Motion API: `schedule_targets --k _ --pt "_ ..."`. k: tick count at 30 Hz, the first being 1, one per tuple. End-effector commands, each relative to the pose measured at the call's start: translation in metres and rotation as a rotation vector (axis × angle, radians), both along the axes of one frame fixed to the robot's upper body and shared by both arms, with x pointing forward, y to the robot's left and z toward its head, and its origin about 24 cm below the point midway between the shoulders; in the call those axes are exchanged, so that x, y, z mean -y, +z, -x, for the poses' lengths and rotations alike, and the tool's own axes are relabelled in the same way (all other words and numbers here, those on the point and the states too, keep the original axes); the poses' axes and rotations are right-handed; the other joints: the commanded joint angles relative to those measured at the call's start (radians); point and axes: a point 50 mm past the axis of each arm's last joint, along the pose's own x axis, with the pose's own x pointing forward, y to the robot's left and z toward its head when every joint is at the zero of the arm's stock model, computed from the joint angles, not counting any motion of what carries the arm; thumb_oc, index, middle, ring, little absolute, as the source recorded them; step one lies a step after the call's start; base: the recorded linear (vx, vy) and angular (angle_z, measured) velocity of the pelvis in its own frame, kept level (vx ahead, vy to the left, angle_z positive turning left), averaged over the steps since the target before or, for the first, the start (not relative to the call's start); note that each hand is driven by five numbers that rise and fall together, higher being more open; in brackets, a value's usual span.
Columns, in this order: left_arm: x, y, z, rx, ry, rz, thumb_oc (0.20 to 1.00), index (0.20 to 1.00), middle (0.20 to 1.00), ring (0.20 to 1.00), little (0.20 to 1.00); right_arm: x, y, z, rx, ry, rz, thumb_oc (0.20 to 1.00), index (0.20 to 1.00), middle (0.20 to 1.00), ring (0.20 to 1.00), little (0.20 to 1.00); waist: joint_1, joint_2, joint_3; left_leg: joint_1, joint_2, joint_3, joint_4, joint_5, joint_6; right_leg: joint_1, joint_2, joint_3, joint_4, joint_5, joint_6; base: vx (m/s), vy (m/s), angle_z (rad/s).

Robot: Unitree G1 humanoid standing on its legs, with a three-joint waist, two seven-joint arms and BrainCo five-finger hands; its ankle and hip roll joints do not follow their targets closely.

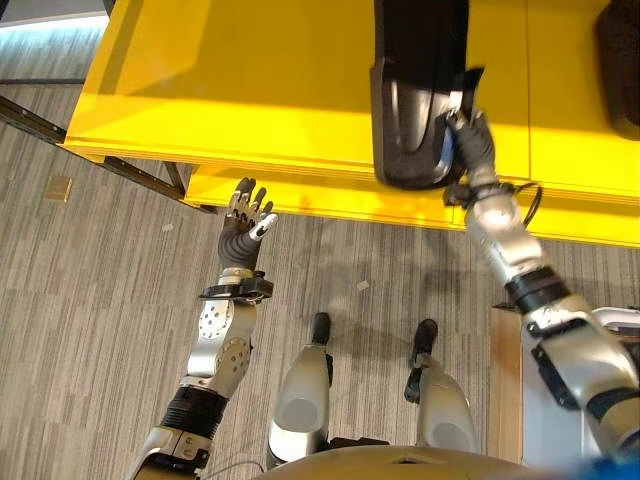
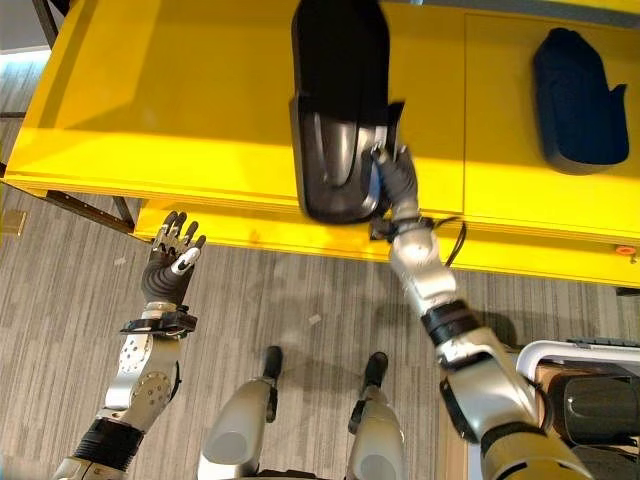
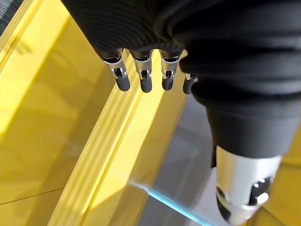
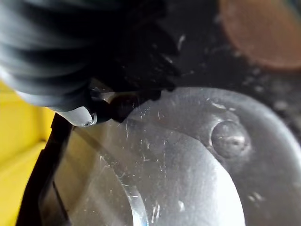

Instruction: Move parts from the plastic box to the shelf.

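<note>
A long black plastic part [image 1: 415, 90] is held above the yellow shelf [image 1: 250, 90], its rounded near end reaching the shelf's front edge. My right hand [image 1: 470, 140] grips that end's right rim, fingers and thumb curled on it; the right wrist view shows the part's glossy scratched surface [image 4: 188, 165] right against the hand. My left hand [image 1: 245, 225] is raised just below the shelf's front lip with straight spread fingers [image 3: 141, 80], holding nothing. A second dark part [image 2: 580, 100] rests further right on the shelf. The plastic box [image 2: 545, 352] shows at the lower right with a dark part inside.
The shelf's front lip [image 2: 250, 235] overhangs grey wood-look floor. Dark metal frame bars [image 1: 30, 120] run under its left end. A small brass floor plate [image 1: 58, 188] lies to the left. A wooden strip [image 1: 505, 380] stands beside the box.
</note>
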Motion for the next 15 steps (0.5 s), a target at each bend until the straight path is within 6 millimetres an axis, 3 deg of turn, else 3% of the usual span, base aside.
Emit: schedule_targets --k 1,2,6,15 --pt "0.002 0.02 0.013 0.105 -0.021 -0.009 1.0 1.0 1.0 1.0 1.0 0.01 0.057 -0.002 0.183 -0.051 -0.011 0.2 0.2 0.2 0.2 0.2 0.016 -0.03 -0.038 -0.101 0.047 -0.068 -0.019 0.106 -0.043 0.047 -0.075 0.04 0.156 -0.111 0.094 0.0 0.032 -0.05" --pt "0.003 0.02 0.014 0.105 -0.031 -0.008 1.0 1.0 1.0 1.0 1.0 0.021 0.078 -0.007 0.21 -0.11 0.015 0.2 0.2 0.2 0.2 0.2 0.018 -0.028 -0.031 -0.107 0.047 -0.066 -0.022 0.107 -0.043 0.031 -0.075 0.042 0.159 -0.108 0.095 0.0 0.027 -0.34" --pt "0.003 0.02 0.016 0.102 -0.052 -0.01 1.0 1.0 1.0 1.0 1.0 0.042 0.114 -0.013 0.227 -0.209 0.037 0.2 0.2 0.2 0.2 0.2 0.021 -0.023 -0.016 -0.118 0.052 -0.059 -0.024 0.109 -0.044 0.004 -0.073 0.048 0.168 -0.105 0.095 0.0 0.017 -0.14" --pt "0.008 0.025 0.014 0.119 -0.096 -0.018 1.0 1.0 1.0 1.0 1.0 0.077 0.142 -0.02 0.157 -0.373 0.05 0.2 0.2 0.2 0.2 0.2 0.031 -0.005 0.006 -0.144 0.048 -0.06 -0.005 0.099 -0.044 -0.037 -0.071 0.053 0.205 -0.115 0.096 0.0 0.001 -0.01"
